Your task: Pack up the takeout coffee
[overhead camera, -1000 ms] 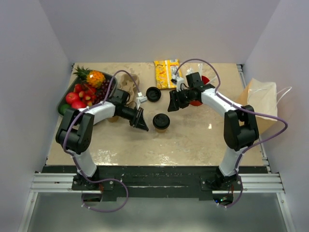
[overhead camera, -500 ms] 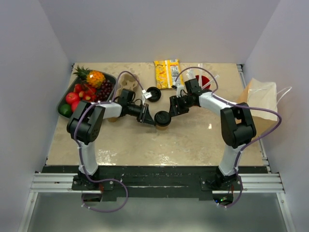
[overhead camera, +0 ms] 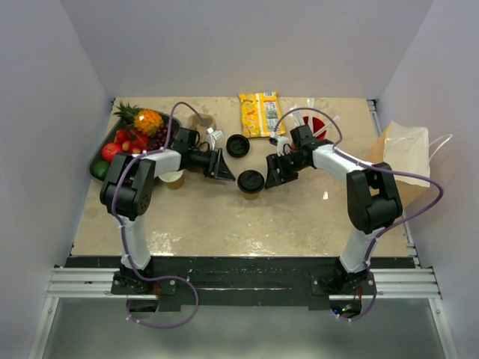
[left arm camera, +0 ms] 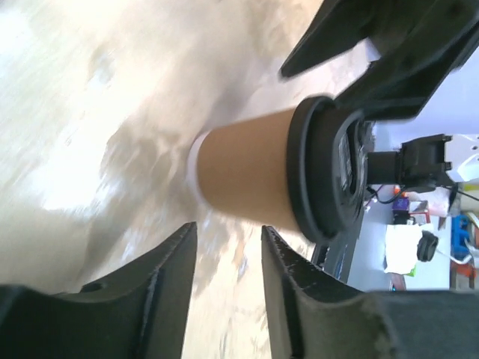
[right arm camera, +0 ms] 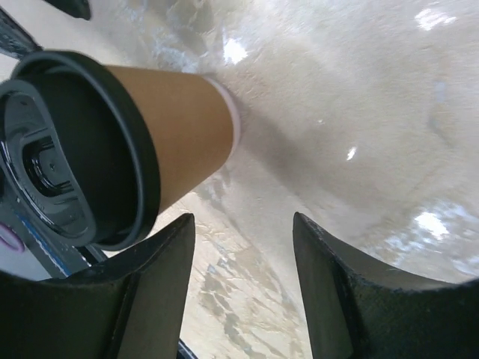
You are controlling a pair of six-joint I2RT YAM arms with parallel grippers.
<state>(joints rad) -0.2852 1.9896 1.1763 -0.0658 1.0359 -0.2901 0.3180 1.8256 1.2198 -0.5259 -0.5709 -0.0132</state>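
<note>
The takeout coffee (overhead camera: 251, 182) is standing upright on the table (overhead camera: 299, 217), slightly right of centre in the top view, with its black lid seated on the brown paper body. Nothing is touching it.

The left gripper (overhead camera: 221, 166) is sitting near the cup at about 10 o'clock, with its tip pointing toward 4 o'clock. In the left wrist view its fingers (left arm camera: 165, 292) are standing apart with only table surface showing in the gap. The cup is lying beyond the fingertips, outside the jaws. This claw is open and holding nothing.

The right gripper (overhead camera: 273, 172) is sitting just beside the cup at about 2 o'clock. In the right wrist view its fingers (right arm camera: 337, 299) are also spread, with bare table between them. The cup is appearing beyond and to the left of the gap, not inside it. This claw is likewise open and empty.

Further out, a loose black lid (overhead camera: 238, 145) is lying on the table at about 11 o'clock from the coffee. A lidless paper cup (overhead camera: 174, 178) with a white inside is standing at 9 o'clock, beside the left arm. A yellow snack packet (overhead camera: 258, 114) is lying at 12 o'clock, near the far edge. A tray of fruit (overhead camera: 129, 142) is occupying the far-left corner at 10 o'clock. A brown paper bag (overhead camera: 408, 161) is resting at 3 o'clock, at the table's right edge.
</note>
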